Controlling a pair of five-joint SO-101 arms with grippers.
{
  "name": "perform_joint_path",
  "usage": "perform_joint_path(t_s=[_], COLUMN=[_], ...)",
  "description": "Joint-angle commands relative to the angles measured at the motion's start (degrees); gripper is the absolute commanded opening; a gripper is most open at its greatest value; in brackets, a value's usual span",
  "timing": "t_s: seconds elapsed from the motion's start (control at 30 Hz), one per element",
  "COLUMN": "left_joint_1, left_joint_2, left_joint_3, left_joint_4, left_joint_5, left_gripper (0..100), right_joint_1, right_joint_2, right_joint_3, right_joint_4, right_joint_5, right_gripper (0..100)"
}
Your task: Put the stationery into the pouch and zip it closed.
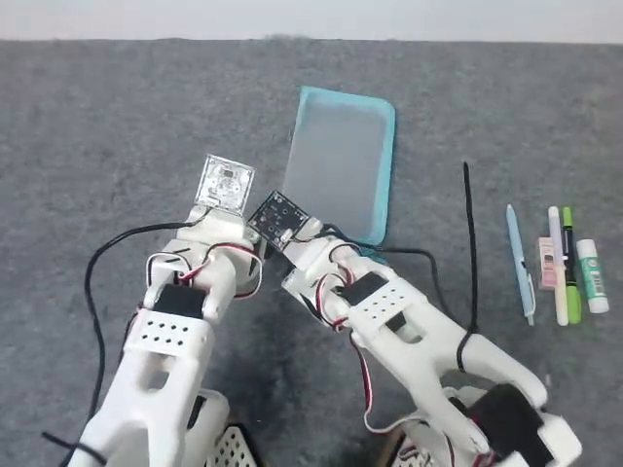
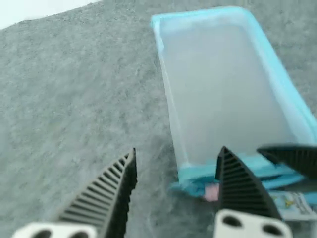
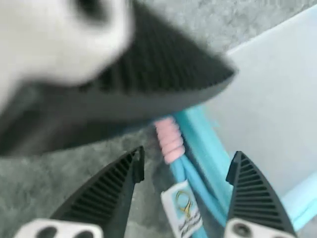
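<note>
I see the left gripper [image 2: 178, 150] wide by the pouch [image 2: 223, 99] end, the right gripper [image 3: 189, 151] wide at its pink pull [image 3: 169, 141]; stationery [image 1: 560, 263] lies well apart.

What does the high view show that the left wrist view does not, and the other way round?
High view, not the left wrist view: the stationery lined up to the right of the pouch, a black cable beside it, and the bodies of the left arm and right arm. Left wrist view, not the high view: the left gripper, open, at the pouch's near end, with the pink zipper pull and a small label there. Both: the blue-edged pouch lying flat on the grey mat.
</note>
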Motion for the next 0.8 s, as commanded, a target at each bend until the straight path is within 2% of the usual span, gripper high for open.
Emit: perform_joint_path(t_s=[0.0,0.07,0.17,0.3,0.6,0.77], left_joint_1=[-3.0,-7.0,-13.5,-17.6,-18.7,-18.5], left_joint_2=[-0.8,-0.5,-0.2,-0.2,-0.2,-0.2], left_joint_3=[-4.9,-6.5,-8.8,-10.0,-9.6,-9.6], left_joint_4=[4.0,5.1,5.5,7.1,6.9,6.9], left_joint_5=[-0.1,1.3,1.6,1.7,1.7,1.8], left_gripper=[25,25,25,25,25,25], right_joint_1=[-0.3,-0.3,-0.5,-0.6,-0.5,-0.3], right_joint_2=[1.0,2.9,6.8,14.4,33.4,35.7], right_joint_3=[-0.8,-3.2,-11.1,-22.4,-39.4,-42.7], right_joint_4=[-4.4,-2.3,8.5,18.4,25.3,32.5], right_joint_5=[-0.4,-0.1,1.8,5.9,6.2,6.0], right_gripper=[26.2,26.1,22.0,21.7,21.7,21.4])
